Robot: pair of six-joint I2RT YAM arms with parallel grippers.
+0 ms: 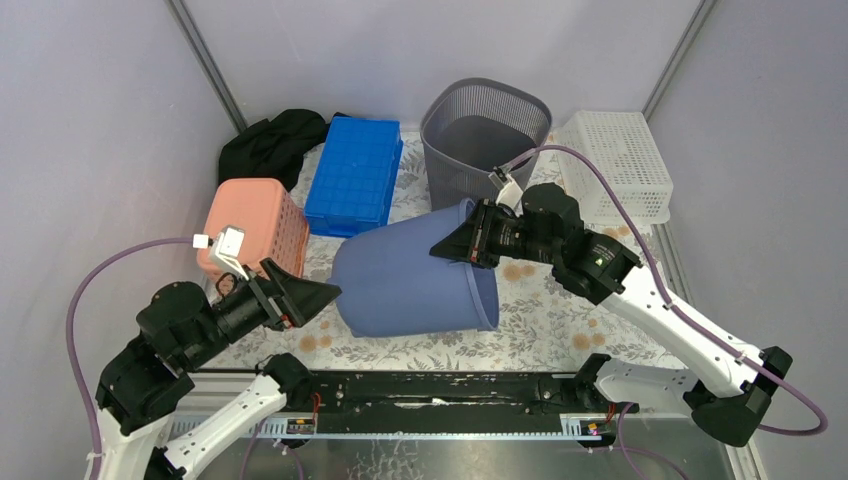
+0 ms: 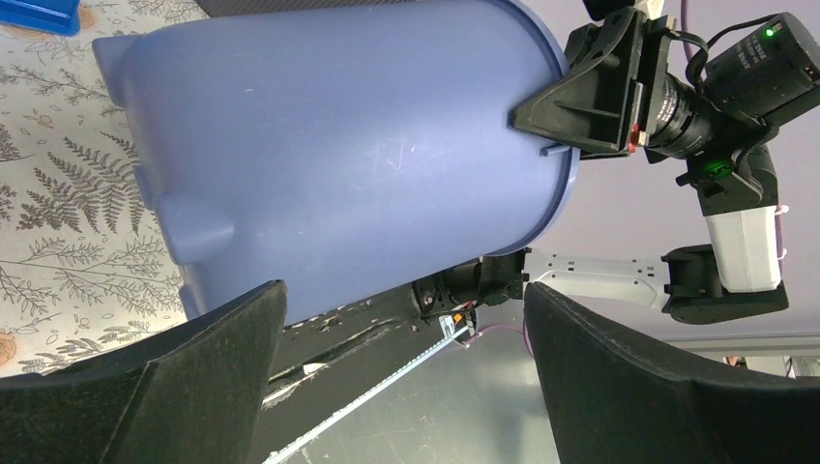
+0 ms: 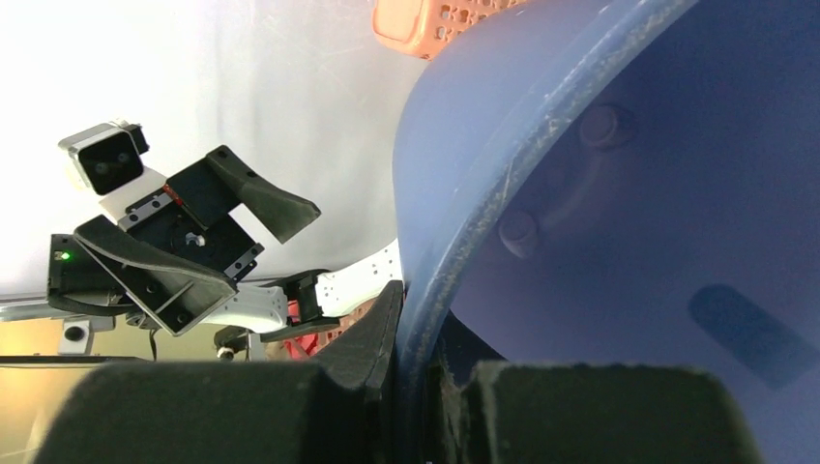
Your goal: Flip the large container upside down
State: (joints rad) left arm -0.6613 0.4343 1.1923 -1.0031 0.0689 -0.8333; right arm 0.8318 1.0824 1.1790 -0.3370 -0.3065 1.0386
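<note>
Pinching the rim of the large blue container [image 1: 405,285], my right gripper [image 1: 455,248] has one finger inside the mouth and one outside, clenched on the plastic wall at the far part of the rim. My left gripper [image 1: 322,294] is spread wide and holds nothing. It sits just beside the container's base end, and I see no contact there. The container is held up on its side over the middle of the table, above a fern-and-flower printed cloth [image 1: 560,330], inside a booth of pale grey walls with metal corner posts. Its long axis runs left to right. The closed base points toward my left arm and the open mouth toward the right and a little toward me. The rim end is lifted off the cloth. A grey mesh bin [image 1: 485,130] stands close behind the rim and a flat blue crate [image 1: 355,175] lies near the far side of the body. An orange basket [image 1: 255,225] sits just left of the base, behind my left wrist. A white basket [image 1: 620,165] and a black cloth [image 1: 272,145] lie against the back. Bare cloth shows to the right of the mouth, and a narrow strip runs between the container and the black rail [image 1: 430,390] at the near edge.
</note>
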